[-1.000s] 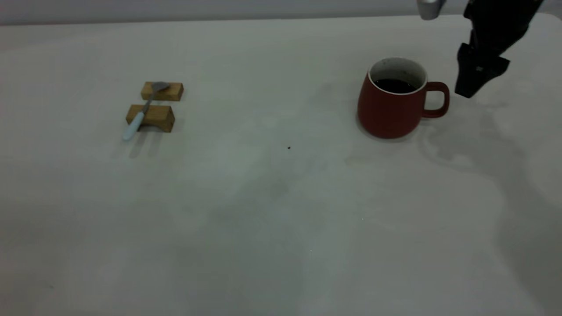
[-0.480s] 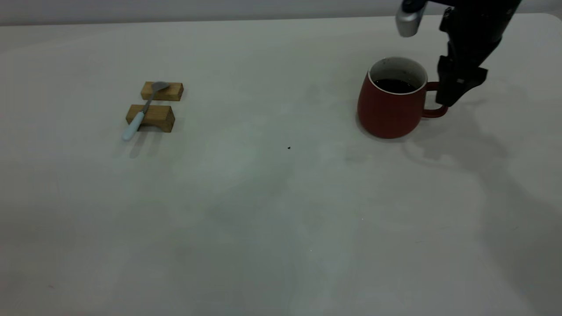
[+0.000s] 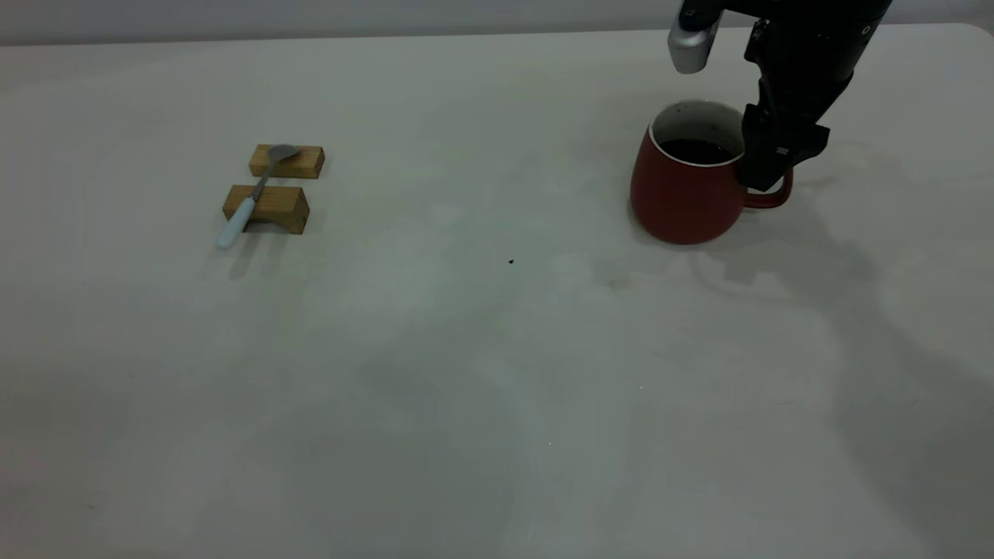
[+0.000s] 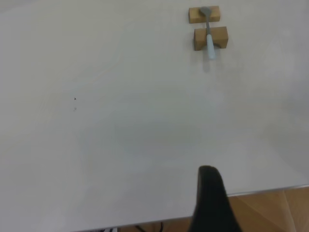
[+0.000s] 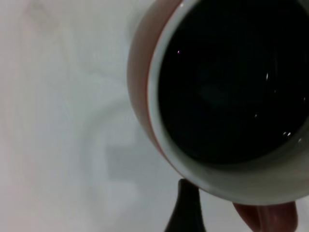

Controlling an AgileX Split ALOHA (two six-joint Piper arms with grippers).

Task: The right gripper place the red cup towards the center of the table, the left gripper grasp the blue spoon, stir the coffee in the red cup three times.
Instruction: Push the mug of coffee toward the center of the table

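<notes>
Your right gripper (image 3: pixel 765 177) down at the red cup's (image 3: pixel 683 194) handle, finger spread impossible to tell, cup with coffee (image 3: pixel 696 150) at the surface's (image 3: pixel 466 373) far right, blue spoon (image 3: pixel 247 203) across two wooden blocks (image 3: pixel 276 186) far left, left gripper (image 4: pixel 212 203) parked, spread unclear.

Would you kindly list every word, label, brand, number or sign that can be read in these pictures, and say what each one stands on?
None can be read.
The red cup is plain, with no print showing.
The blue spoon and the two wooden blocks carry no marks.
The table is bare of writing.
The right gripper, at the cup's handle, has a small pale mark higher on its arm, too small to read.
</notes>
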